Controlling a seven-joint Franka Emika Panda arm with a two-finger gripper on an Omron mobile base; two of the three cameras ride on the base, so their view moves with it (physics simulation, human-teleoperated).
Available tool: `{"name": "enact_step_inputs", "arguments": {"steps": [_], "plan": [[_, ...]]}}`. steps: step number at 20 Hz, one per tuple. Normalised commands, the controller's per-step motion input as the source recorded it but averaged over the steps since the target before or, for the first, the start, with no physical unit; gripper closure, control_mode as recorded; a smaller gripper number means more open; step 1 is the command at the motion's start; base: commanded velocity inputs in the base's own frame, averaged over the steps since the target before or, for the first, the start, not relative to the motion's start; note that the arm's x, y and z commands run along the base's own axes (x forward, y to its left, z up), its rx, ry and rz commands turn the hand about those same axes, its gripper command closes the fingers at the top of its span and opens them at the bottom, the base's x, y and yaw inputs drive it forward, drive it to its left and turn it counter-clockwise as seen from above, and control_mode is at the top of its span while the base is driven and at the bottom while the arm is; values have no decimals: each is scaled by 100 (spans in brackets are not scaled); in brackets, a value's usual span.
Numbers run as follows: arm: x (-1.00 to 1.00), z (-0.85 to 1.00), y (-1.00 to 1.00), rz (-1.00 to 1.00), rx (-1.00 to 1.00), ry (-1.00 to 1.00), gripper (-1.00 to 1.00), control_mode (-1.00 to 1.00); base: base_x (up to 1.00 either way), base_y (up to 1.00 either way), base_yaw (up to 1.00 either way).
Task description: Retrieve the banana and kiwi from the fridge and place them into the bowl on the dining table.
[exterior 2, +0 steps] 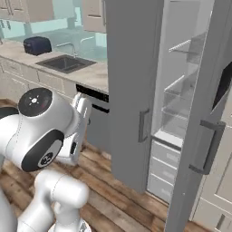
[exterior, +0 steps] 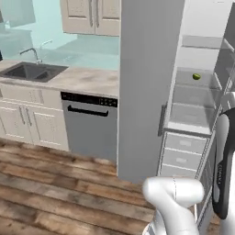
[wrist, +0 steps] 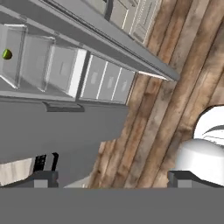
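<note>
The grey fridge [exterior: 147,92] stands with its right door [exterior 2: 204,136] swung open and its left door shut. Inside are glass shelves and white drawers [exterior: 183,151]. The small yellow-green kiwi [exterior: 196,76] lies on an upper glass shelf; in the rolled hand view the kiwi [wrist: 6,54] sits at the far left edge. My gripper [wrist: 114,178] is open, its fingertips [wrist: 43,177] far apart with nothing between them, well back from the fridge above the wooden floor. The banana, the bowl and the dining table are out of view.
A grey-fronted dishwasher [exterior: 89,128] and a counter with a sink [exterior: 32,71] lie left of the fridge. Cream cabinets [exterior: 92,16] hang above. A dark toaster [exterior 2: 37,45] sits on the far counter. Wooden floor [exterior: 59,193] stretches in front.
</note>
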Motion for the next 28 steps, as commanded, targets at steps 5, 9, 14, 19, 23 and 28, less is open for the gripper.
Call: {"name": "enact_step_inputs", "arguments": {"steps": [5,9,14,19,23,28], "plan": [[0,0,0,0,0,0,-100,100,32,60,-61],[0,0,0,0,0,0,-100,100,52,69,-58],[0,0,0,0,0,0,-100,100,44,56,-46],[0,0,0,0,0,0,-100,100,34,40,-18],[0,0,0,0,0,0,-100,100,13,0,-8],[0,0,0,0,0,0,-100,100,16,-19,0]]}}
